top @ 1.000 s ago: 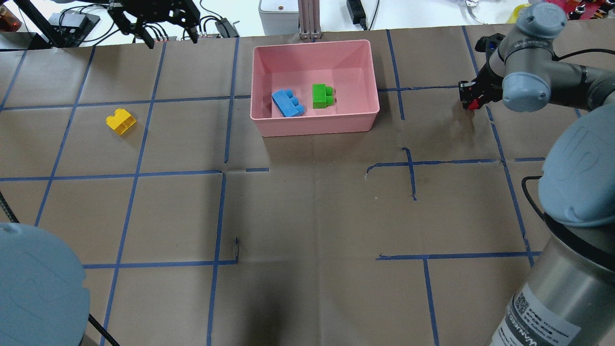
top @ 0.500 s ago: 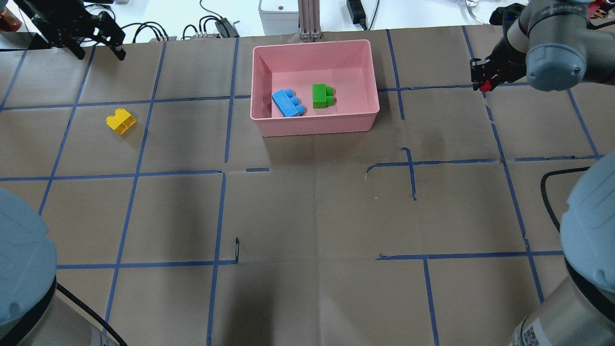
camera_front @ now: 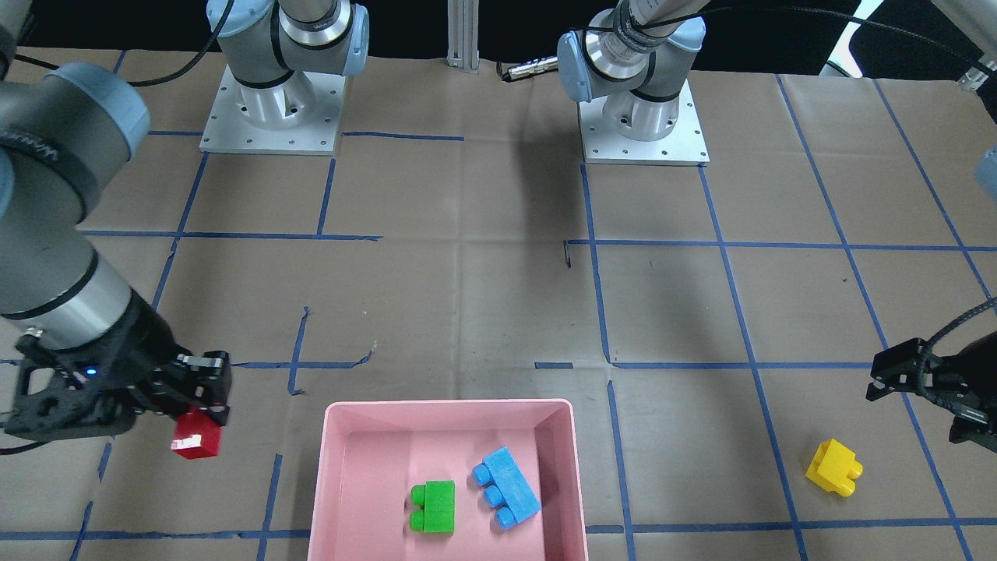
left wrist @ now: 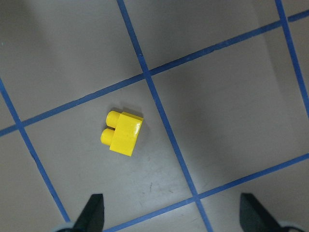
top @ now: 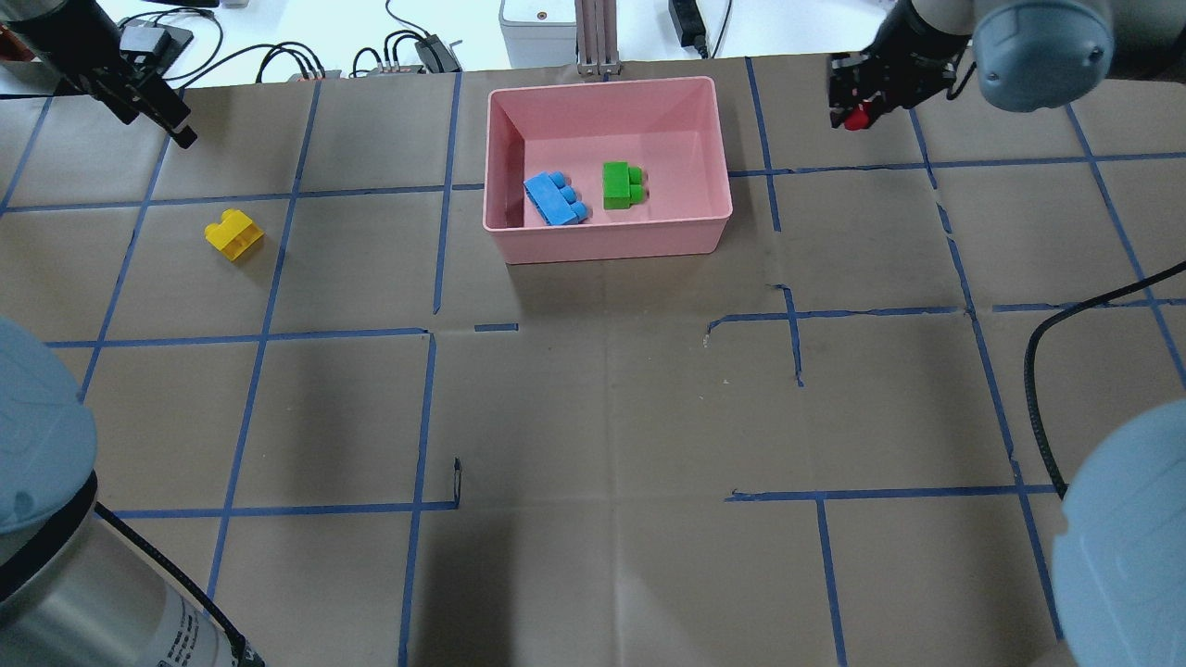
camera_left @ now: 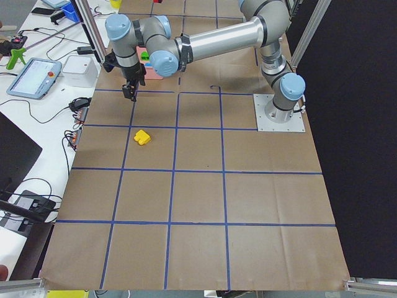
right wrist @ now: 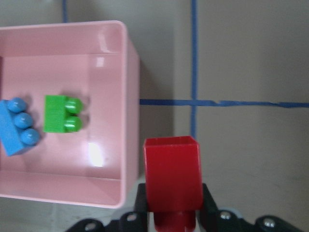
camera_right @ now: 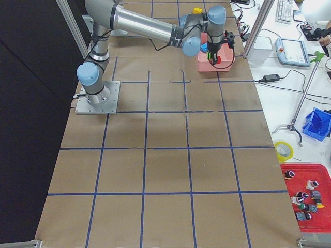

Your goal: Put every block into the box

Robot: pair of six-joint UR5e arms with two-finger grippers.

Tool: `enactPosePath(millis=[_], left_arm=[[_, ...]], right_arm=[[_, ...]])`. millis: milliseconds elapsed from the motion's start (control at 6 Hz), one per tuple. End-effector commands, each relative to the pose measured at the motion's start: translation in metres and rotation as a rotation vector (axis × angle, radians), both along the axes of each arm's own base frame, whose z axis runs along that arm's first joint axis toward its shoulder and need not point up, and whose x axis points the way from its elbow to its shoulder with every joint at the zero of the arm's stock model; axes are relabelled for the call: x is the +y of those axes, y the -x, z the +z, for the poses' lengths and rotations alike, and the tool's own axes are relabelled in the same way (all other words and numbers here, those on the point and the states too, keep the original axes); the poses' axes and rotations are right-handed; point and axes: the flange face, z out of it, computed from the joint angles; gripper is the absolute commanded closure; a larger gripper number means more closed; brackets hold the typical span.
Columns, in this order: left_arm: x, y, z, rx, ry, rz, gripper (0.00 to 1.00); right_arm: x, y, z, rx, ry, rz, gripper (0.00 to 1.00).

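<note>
The pink box (top: 602,248) stands at the far middle of the table and holds the blue block (top: 556,198) and the green block (top: 623,185). My right gripper (top: 852,104) is shut on the red block (top: 857,118) and holds it in the air, right of the box and outside it. In the right wrist view the red block (right wrist: 173,179) hangs beside the box wall (right wrist: 131,96). The yellow block (top: 233,233) lies on the paper at the left. My left gripper (top: 157,120) is open and empty, above and beyond it. The left wrist view shows the yellow block (left wrist: 123,133) below.
Cables, a power strip and a grey device lie along the far table edge, with an aluminium post (top: 593,37) behind the box. The two arm bases (camera_front: 269,117) stand at the robot's side. Blue tape lines cross the brown paper.
My right gripper has carried the red block farther back and left, toward the box. My left gripper has swung left along the far edge to a spot near the yellow block.
</note>
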Motion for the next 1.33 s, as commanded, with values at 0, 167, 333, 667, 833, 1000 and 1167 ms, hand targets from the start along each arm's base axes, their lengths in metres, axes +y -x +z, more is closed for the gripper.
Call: enactPosePath(millis=[0,167,333,667,833,1000,1167], left_arm=[[-0.016,-0.009,-0.040,0.011,-0.017,-0.158,0.01],[-0.028,-0.013,-0.067,0.009,-0.013,-0.154,0.01],[-0.039,-0.018,-0.108,0.016,-0.011,-0.145,0.01],[-0.044,-0.060,-0.165,0.030,-0.024,-0.090,0.01],[-0.044,-0.065,-0.187,0.064,-0.038,-0.078,0.01],[-0.041,-0.064,-0.195,0.073,-0.052,-0.070,0.01],[-0.034,-0.060,-0.205,0.084,-0.074,-0.064,0.01]], right_arm=[[-0.016,-0.119,-0.015,-0.183,0.039,-0.022,0.90],[-0.025,-0.155,-0.046,-0.199,0.059,-0.009,0.90],[-0.025,-0.170,-0.069,-0.199,0.061,0.008,0.88],[-0.026,-0.168,-0.061,-0.186,0.073,0.021,0.01],[-0.025,-0.168,-0.058,-0.185,0.076,0.021,0.00],[-0.024,-0.165,-0.054,-0.182,0.077,0.016,0.00],[-0.022,-0.145,-0.033,-0.176,0.062,-0.013,0.00]])
